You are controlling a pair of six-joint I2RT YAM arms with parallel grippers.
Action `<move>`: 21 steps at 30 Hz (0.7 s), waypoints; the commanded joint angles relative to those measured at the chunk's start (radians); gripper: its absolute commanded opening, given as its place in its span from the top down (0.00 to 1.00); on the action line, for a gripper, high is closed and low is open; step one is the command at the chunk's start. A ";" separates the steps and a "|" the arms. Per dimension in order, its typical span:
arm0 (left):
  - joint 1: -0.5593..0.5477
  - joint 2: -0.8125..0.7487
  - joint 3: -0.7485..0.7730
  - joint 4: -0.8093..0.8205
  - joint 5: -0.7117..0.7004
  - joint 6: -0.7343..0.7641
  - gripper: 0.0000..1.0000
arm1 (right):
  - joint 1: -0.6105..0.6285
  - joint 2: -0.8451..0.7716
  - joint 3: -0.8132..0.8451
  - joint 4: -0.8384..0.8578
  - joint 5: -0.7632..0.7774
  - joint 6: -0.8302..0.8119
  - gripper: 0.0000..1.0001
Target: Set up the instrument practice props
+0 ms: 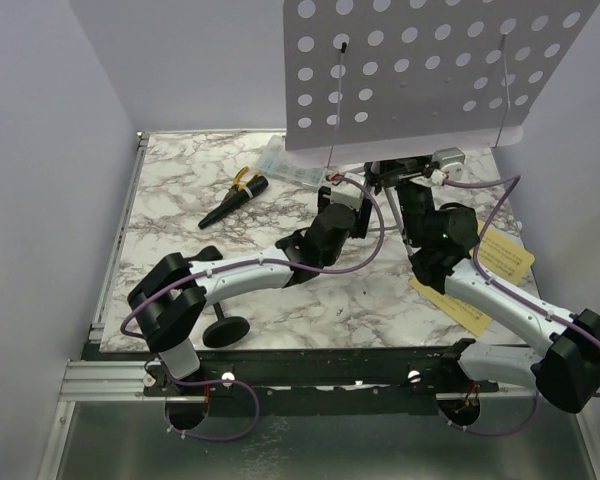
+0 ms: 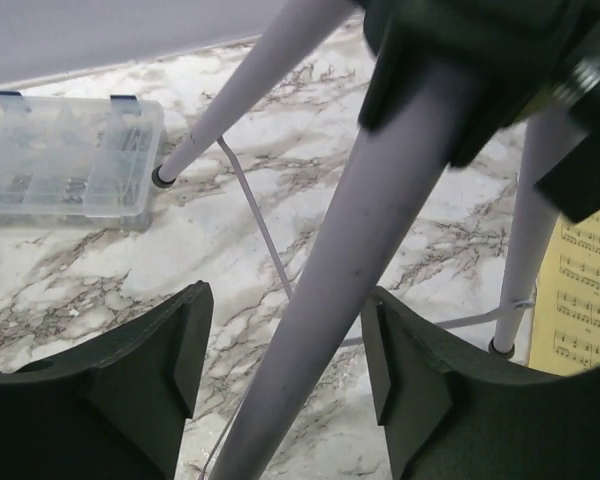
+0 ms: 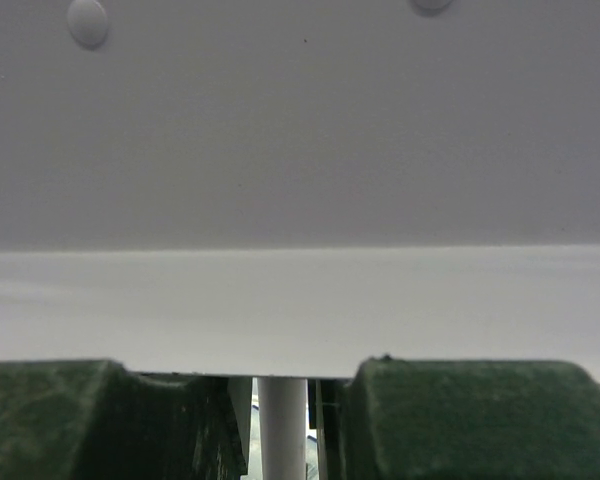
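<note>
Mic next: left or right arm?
Left. The left gripper is open, holding nothing, and the microphone lies on the left of the table; the right gripper looks clamped on the music stand.

Far edge of the white marble-patterned worktop (image 1: 180, 200): a clear plastic compartment box (image 2: 65, 155) lies flat. Just beside it, towards the left, rest the yellow-handled pliers (image 1: 244, 181).

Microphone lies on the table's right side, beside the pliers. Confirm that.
Wrong side. The microphone lies on the table's left side, beside the pliers; the top view shows it.
</note>
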 commanded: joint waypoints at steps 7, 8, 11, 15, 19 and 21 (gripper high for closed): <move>0.001 -0.025 -0.070 0.060 -0.009 -0.001 0.36 | 0.004 -0.009 0.163 0.223 -0.056 -0.003 0.99; 0.002 -0.030 -0.088 0.060 -0.006 -0.013 0.36 | 0.004 -0.004 0.173 0.221 -0.062 -0.005 0.99; 0.009 -0.043 -0.130 0.053 0.012 -0.037 0.36 | 0.004 0.006 0.196 0.211 -0.079 -0.006 0.99; 0.031 -0.055 -0.159 0.029 0.035 -0.062 0.41 | 0.004 0.022 0.218 0.205 -0.090 -0.007 1.00; 0.084 -0.075 -0.176 0.000 0.126 -0.107 0.55 | 0.004 0.034 0.229 0.197 -0.091 -0.020 0.99; 0.107 -0.084 -0.183 -0.015 0.187 -0.111 0.59 | 0.003 0.036 0.220 0.195 -0.087 -0.024 0.99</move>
